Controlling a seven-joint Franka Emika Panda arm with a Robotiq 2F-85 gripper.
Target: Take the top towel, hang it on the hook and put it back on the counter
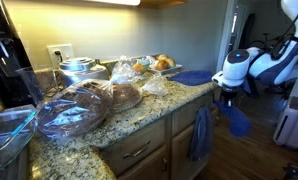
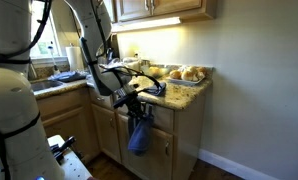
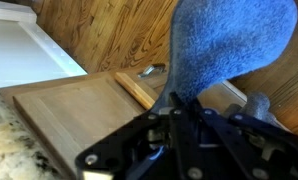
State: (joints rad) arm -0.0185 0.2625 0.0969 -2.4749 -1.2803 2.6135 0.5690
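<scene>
Exterior view: end effector (image 1: 228,97) off counter (image 1: 139,115) end, clamped on top towel (image 1: 237,123); cloth hangs free beside cabinet front (image 1: 139,150).
Exterior view: top towel (image 2: 139,135) dangles below end effector (image 2: 136,98), before cabinet front.
Wrist view: top towel (image 3: 229,45) bunched at closed jaws; cabinet door handle, small metal piece, beyond. Best: carry fold above hook, lower until cloth catches, then release.
</scene>
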